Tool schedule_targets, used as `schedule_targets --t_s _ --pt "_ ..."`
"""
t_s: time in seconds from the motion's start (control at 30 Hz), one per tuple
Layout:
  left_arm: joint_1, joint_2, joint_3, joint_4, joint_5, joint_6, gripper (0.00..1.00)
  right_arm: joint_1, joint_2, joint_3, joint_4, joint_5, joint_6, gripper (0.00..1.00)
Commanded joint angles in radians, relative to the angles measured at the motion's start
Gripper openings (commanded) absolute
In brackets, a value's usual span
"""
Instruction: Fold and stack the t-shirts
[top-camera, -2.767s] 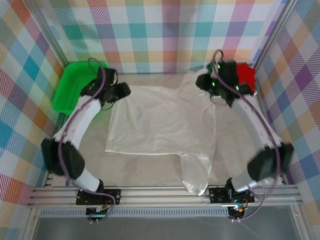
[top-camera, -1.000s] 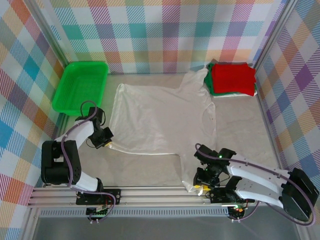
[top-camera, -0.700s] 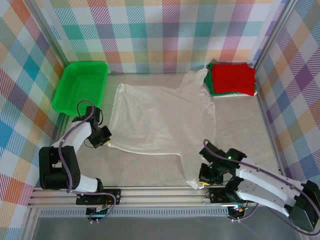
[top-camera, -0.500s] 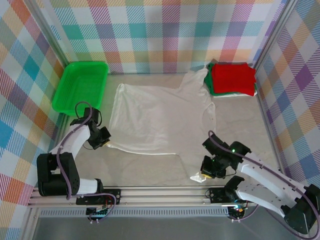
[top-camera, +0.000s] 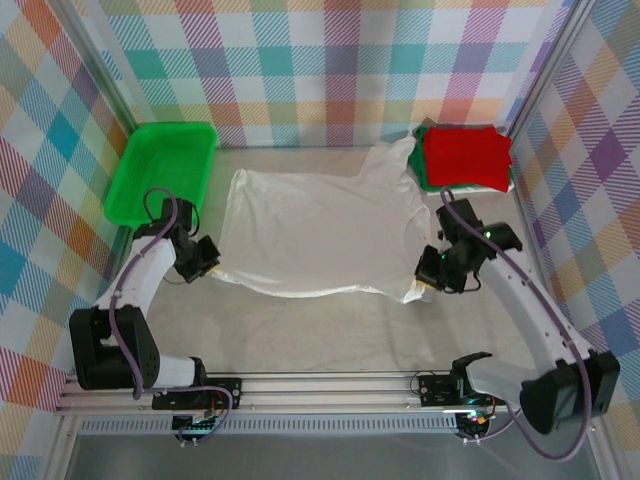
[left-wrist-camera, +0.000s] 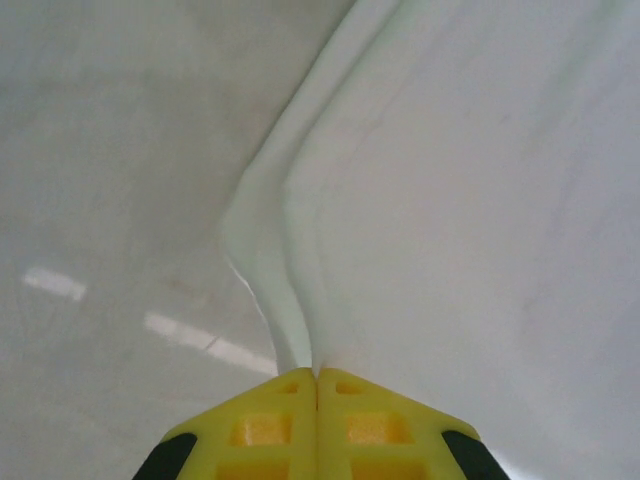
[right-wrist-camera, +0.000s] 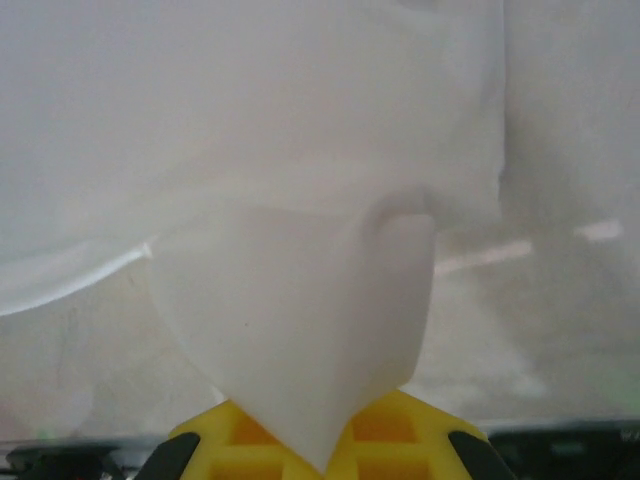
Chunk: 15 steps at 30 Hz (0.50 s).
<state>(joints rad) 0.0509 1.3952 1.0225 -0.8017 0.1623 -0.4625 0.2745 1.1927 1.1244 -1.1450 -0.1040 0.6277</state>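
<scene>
Your left fingers (top-camera: 206, 262) are clenching the near left corner of the white tee (top-camera: 320, 230); in the left wrist view the yellow tips are pressing together, and a thin fold of cloth is running out from between them. Your right fingers (top-camera: 426, 284) are grasping the same tee at its near right corner; in the right wrist view a flap of white cloth is hanging over the yellow tips and is covering the line where they are meeting. The tee is lying spread in the middle of the desk (top-camera: 330, 330); its near edge is curving softly between the two pairs of fingers; whether this edge is touching the desk, I cannot tell. One sleeve is reaching to the far right, just beside the stack there; in that corner a folded red tee (top-camera: 465, 155) is lying on a folded green tee (top-camera: 421, 172). The tray (top-camera: 165, 170) is standing at the far left, near the white tee but apart from it.
</scene>
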Motion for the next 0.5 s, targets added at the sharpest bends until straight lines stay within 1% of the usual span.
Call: schedule_targets --t_s 0.0,0.17,0.23,0.47 --pt "0.027 0.071 0.092 0.022 0.014 0.043 0.00 -0.037 0.094 0.092 0.053 0.028 -0.130 0.00" --pt "0.038 0.181 0.175 0.029 0.011 0.072 0.00 -0.068 0.222 0.223 0.083 0.057 -0.191 0.00" --pt "0.040 0.214 0.198 0.019 -0.009 0.083 0.00 -0.076 0.277 0.282 0.082 0.059 -0.205 0.00" --pt "0.039 0.284 0.252 0.007 -0.036 0.110 0.00 -0.090 0.395 0.366 0.118 0.040 -0.226 0.00"
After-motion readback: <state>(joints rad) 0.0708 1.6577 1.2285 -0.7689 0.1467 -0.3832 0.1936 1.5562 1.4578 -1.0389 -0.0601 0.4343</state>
